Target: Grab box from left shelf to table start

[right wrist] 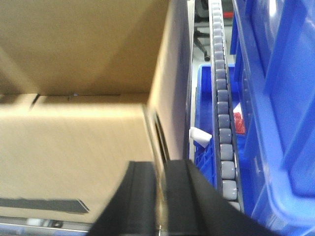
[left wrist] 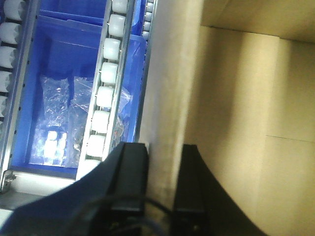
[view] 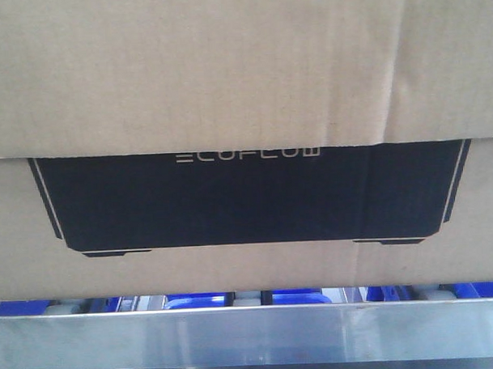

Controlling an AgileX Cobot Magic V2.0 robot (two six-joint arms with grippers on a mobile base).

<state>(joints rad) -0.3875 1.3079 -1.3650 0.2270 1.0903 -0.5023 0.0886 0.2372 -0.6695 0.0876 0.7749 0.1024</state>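
box (view: pixel 242 71) sits on left shelf (view: pixel 397 333) rollers (left wrist: pixel 106 73), left fingers (left wrist: pixel 133 172) and right fingers (right wrist: pixel 140 196) each clamped over a side wall; lift both evenly over the front rail (view: pixel 252 336), then pull straight back, no twist.

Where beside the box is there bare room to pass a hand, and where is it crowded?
Free: on the box, the bare cardboard inward of each wall that the left gripper and right gripper straddle. Crowded: outside both walls, rollers run close alongside, with blue bins beyond. In front, only a slit separates box from rail.
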